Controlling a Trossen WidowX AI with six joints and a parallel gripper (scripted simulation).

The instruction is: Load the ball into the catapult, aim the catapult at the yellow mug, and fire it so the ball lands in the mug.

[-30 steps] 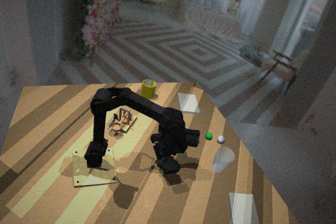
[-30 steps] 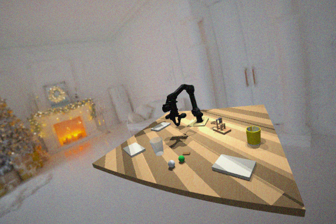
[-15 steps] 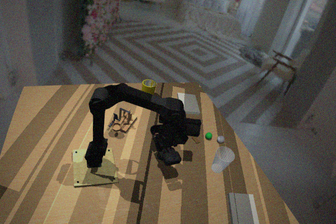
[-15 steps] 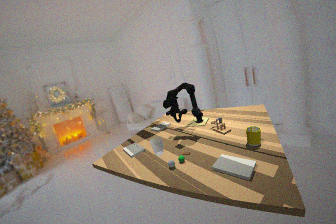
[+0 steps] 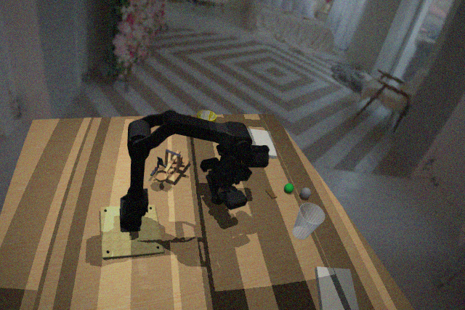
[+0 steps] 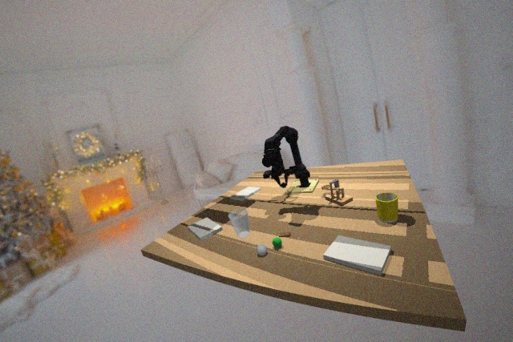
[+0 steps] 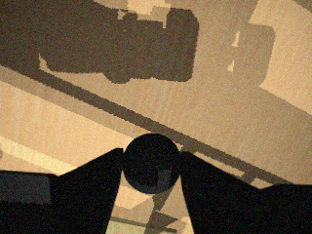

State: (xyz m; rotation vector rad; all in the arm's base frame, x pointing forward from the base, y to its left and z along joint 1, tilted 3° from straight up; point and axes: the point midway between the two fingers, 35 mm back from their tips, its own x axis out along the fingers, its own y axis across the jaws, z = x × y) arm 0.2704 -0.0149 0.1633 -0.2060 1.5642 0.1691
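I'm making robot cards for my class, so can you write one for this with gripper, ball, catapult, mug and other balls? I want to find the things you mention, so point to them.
Gripper: jaws shut on the dark ball (image 7: 151,164), raised above the table
Catapult: wooden, on the table (image 5: 171,169) (image 6: 337,194), not loaded
Yellow mug (image 5: 206,115) (image 6: 386,207): upright, near the table's edge
Other balls: green (image 5: 288,188) (image 6: 276,242) beside grey (image 5: 304,193) (image 6: 261,250)

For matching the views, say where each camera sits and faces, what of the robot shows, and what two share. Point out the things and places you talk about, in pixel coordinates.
Top: above the arm's base (image 5: 112,250), facing out over the table; whole arm.
Exterior: beyond the table's far edge, facing back to the base (image 6: 313,184); whole arm.
Wrist: on the arm, facing down past the jaws, shut on a black ball (image 7: 151,163); fingers only.
Top and exterior share the mug (image 5: 206,115) (image 6: 386,207).
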